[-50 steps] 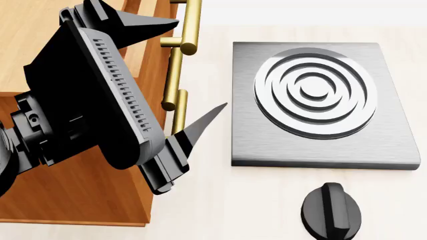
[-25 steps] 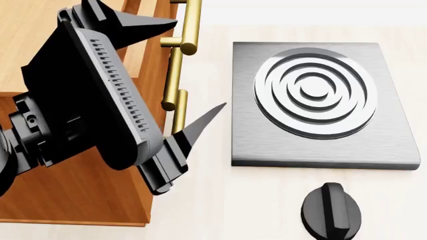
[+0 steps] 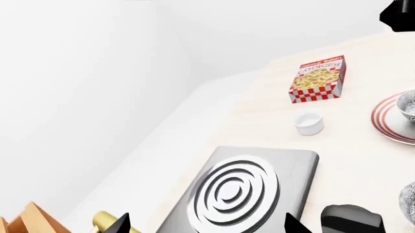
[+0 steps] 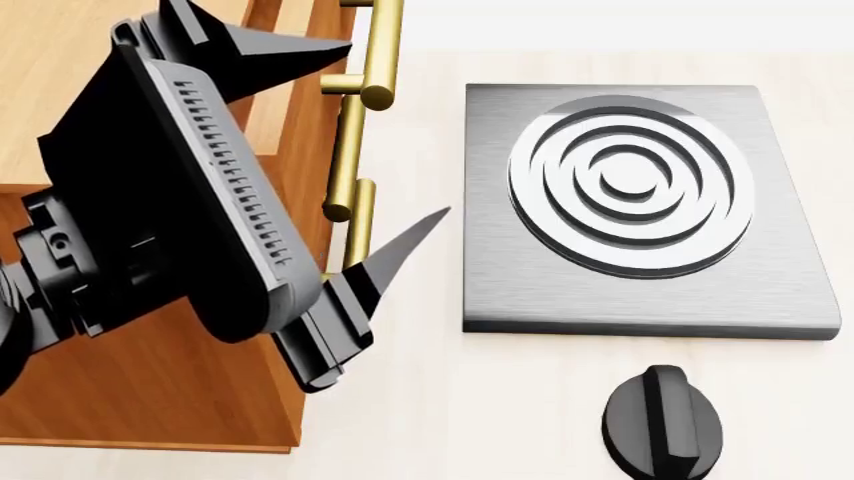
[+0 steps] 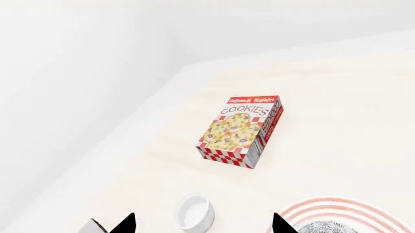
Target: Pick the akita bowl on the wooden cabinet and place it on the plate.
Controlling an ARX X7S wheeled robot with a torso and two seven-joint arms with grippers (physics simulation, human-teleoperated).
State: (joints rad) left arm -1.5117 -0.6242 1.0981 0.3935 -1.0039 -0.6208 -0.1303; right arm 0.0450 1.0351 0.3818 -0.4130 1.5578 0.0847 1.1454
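Left gripper (image 4: 354, 140): I see it spread wide, empty, beside the wooden cabinet (image 4: 80, 60).
Right gripper (image 5: 202, 224): wide apart, empty, above the plate (image 5: 337, 213).

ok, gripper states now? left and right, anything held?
Left gripper: open, fingers spread wide beside the wooden cabinet, holding nothing.
Right gripper: open, only the two fingertips show, nothing between them.

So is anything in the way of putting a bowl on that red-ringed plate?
Yes. A speckled bowl already sits on the plate, filling its middle. The white cup stands beside the plate, not on it. No bowl on the cabinet shows in these views, so its path cannot be judged.
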